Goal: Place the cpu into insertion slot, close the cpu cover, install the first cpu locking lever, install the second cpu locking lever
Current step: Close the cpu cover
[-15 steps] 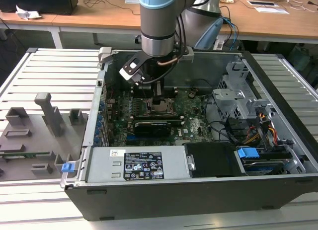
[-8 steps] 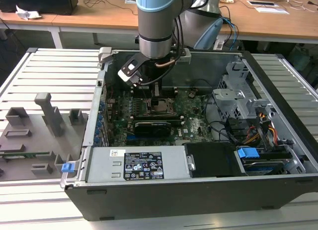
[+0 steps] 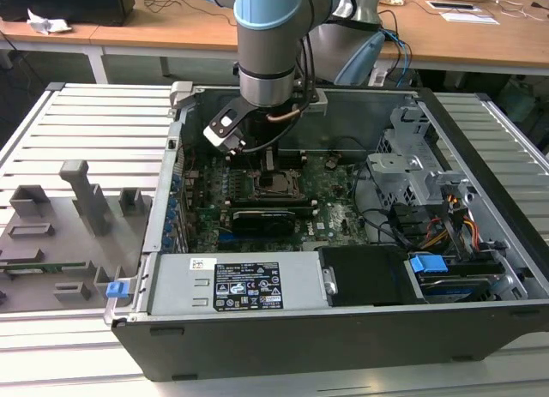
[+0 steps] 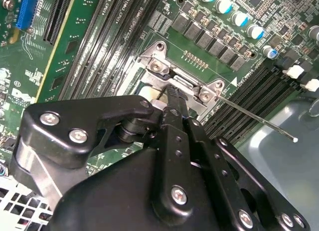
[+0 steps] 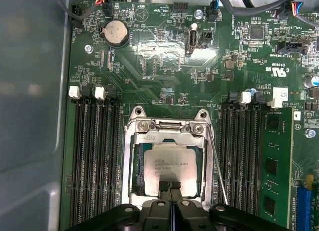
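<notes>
The cpu [image 5: 168, 161] lies flat in the insertion slot [image 5: 127, 191] on the green motherboard [image 5: 164, 66]. The silver cpu cover [image 5: 167, 135] is down over it, framing the chip through its window. My gripper [image 5: 169, 185] is shut, its black fingertips pressed together at the cover's edge over the chip. In the second wrist view the gripper [image 4: 172, 99] sits at the socket's metal bracket [image 4: 187, 84]. A thin wire locking lever [image 5: 218, 171] [image 4: 259, 120] stands free beside the socket, slanting outward. In the exterior view the gripper [image 3: 268, 161] hangs just over the socket [image 3: 276, 185] inside the case.
Black memory slots [image 5: 94, 161] [image 5: 244, 151] flank the socket on both sides. A long black expansion card [image 3: 268, 217] lies near the socket. The power supply [image 3: 244, 285], drive cage [image 3: 412, 170] and cables [image 3: 455, 225] fill the open case. Grey fixtures [image 3: 77, 208] stand on the table at the exterior view's left.
</notes>
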`<state>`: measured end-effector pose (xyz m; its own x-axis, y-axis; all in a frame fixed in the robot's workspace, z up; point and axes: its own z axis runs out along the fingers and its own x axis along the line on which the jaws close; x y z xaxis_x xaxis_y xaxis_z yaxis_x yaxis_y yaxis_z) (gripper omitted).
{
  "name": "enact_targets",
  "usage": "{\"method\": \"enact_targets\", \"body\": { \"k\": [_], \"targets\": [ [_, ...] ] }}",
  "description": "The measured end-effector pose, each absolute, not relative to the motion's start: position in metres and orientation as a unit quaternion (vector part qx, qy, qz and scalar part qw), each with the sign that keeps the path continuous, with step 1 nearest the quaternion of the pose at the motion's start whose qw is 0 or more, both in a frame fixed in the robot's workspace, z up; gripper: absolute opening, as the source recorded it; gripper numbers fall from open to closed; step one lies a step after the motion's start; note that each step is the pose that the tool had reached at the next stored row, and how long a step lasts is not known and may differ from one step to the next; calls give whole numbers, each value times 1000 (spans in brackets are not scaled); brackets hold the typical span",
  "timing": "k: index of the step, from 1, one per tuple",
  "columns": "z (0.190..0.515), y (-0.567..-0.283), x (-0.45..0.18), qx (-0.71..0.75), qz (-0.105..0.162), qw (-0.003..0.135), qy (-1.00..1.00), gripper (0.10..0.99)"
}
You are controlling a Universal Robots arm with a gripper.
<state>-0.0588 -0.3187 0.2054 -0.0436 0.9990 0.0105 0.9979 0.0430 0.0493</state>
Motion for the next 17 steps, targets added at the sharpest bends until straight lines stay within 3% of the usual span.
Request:
{"method": "enact_targets", "body": {
  "k": [17],
  "targets": [
    [209, -318, -56, 685, 26, 11, 728, 106]
  ]
}}
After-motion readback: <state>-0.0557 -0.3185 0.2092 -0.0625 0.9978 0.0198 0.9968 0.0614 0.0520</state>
